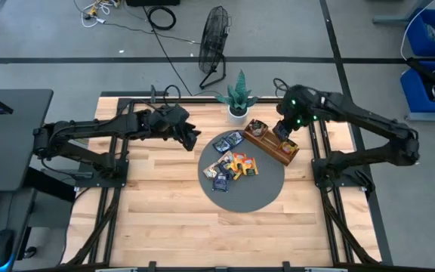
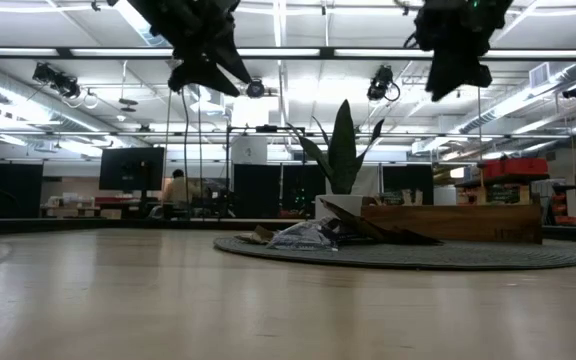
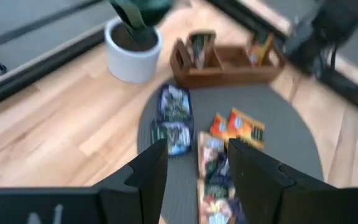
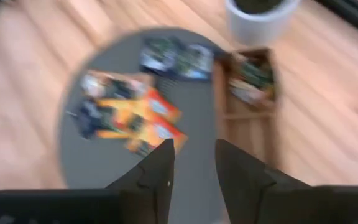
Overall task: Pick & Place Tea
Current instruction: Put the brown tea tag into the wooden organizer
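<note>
a round grey mat (image 1: 266,193) lies in the middle of the wooden table (image 1: 165,219), and the tea sachets (image 1: 231,166) lie scattered on its half nearer the left arm. just beyond the mat stands a white pot with a green plant (image 1: 238,98), and beside it, on the mat's edge, sits a long brown wooden tray (image 1: 272,142) with compartments. at least 2 sachets stand upright in the tray, in separate compartments; the rest lie flat on the mat, roughly 8, though the overlapping pile makes an exact count uncertain. of those, 2 dark blue ones (image 3: 174,118) lie side by side toward the plant, about 3 orange-yellow ones (image 4: 151,118) sit in the pile, and several dark ones are mixed among them. the right gripper (image 1: 284,133) hovers over the tray, its fingers (image 4: 157,171) parted with nothing between them. the left gripper (image 1: 191,137) hangs above bare wood just off the mat's edge, also spread and empty. on the floor beyond the table stand 1 black fan (image 1: 214,41) and blue bins (image 1: 433,53). across the room a person (image 2: 178,190) sits at a desk.
</note>
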